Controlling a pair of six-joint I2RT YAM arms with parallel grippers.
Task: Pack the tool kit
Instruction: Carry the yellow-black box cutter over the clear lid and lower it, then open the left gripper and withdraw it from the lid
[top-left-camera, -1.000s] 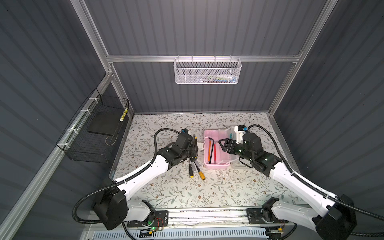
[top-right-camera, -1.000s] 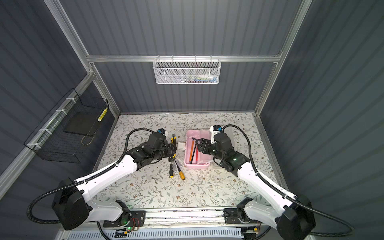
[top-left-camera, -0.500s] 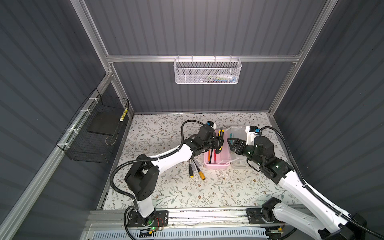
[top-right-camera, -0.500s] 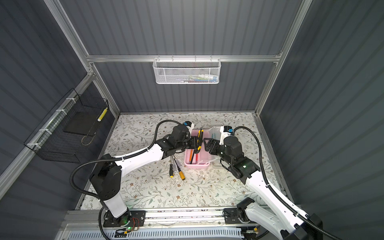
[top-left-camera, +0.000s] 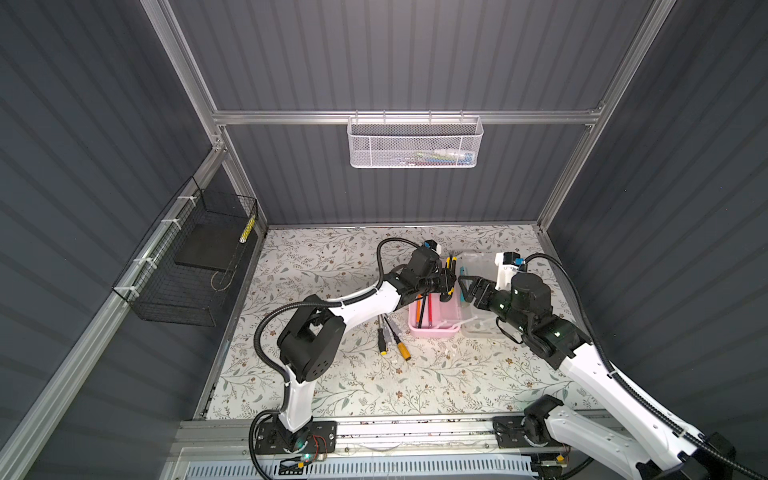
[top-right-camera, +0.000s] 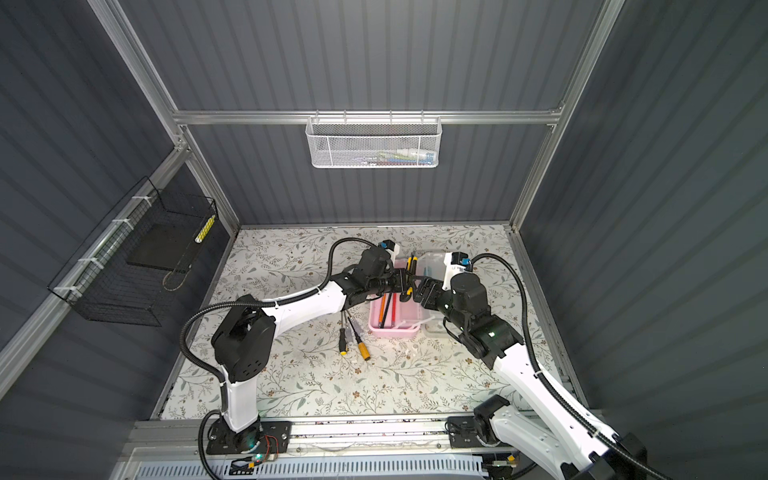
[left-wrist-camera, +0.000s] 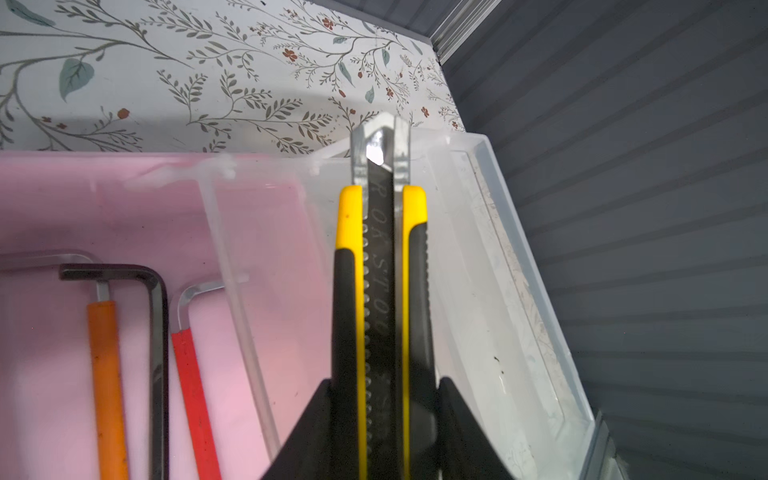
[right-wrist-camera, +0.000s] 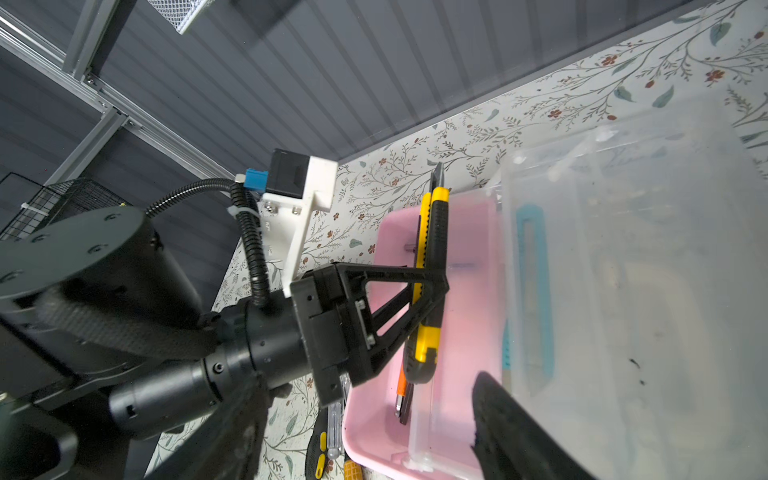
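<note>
Left wrist view shows the left gripper (left-wrist-camera: 384, 384) clamped on a yellow-and-black utility knife (left-wrist-camera: 382, 270). One black finger presses each side of the handle, and the metal blade end points away toward the back wall. Below the knife lies the kit's pink plastic base (left-wrist-camera: 124, 199), with the frosted clear lid (left-wrist-camera: 478, 291) swung open flat beside it. The knife hangs over the side of the base next to the lid; whether it touches the box I cannot tell. Three hex keys (left-wrist-camera: 156, 353), orange-sleeved, black and red-sleeved, lie inside the base. In both top views the right gripper (top-left-camera: 461, 289) hovers over the lid, just beside the left one, its jaws wide apart and holding nothing. Slim screwdrivers (top-left-camera: 397, 338) lie on the floral tabletop (top-left-camera: 332, 270), just beside the base.
</note>
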